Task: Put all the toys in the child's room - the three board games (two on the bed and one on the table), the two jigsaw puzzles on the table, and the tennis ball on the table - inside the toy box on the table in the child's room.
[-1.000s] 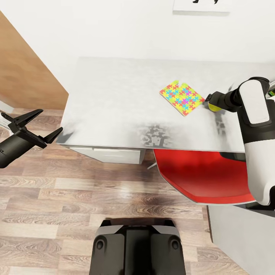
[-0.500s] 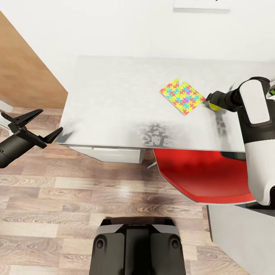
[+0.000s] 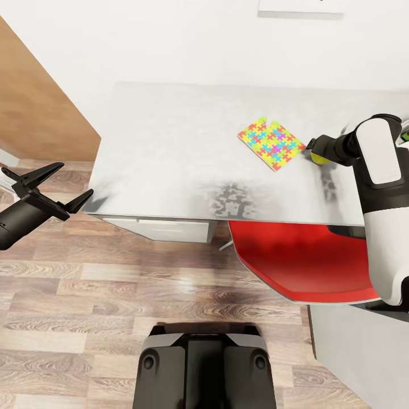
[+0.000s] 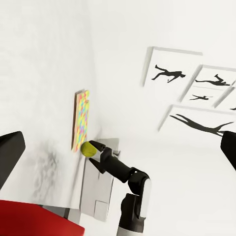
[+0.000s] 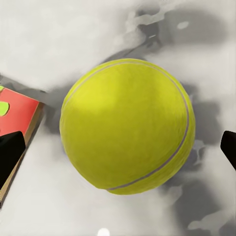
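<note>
Right gripper point(image 3: 314, 152): I see it low over the table point(image 3: 170, 142), fingers set wide on either side of the tennis ball point(image 5: 127, 125); jaws parted, not yet clamped, as far as I can judge from the wrist view.
Tennis ball: dead ahead of the right gripper, between its fingertips, resting on the marbled top; round, so no long axis to align with.
Coming move: I judge it a straight closing of the jaws; the right arm is plainly the nearer one.
Jigsaw puzzle point(image 3: 271, 144): lies flat just beyond the ball from the right gripper, one corner near it.
Red-topped corner: just beside the ball in the right wrist view; it is the jigsaw puzzle's.
Left gripper point(image 3: 48, 186): released, empty, hanging off the table's edge over the floor, well apart from the ball.
View difference: the left wrist view shows ball point(image 4: 89, 148) and puzzle point(image 4: 81, 120) side by side plus wall posters point(image 4: 194, 93); the right wrist view shows the ball's seam close up.
</note>
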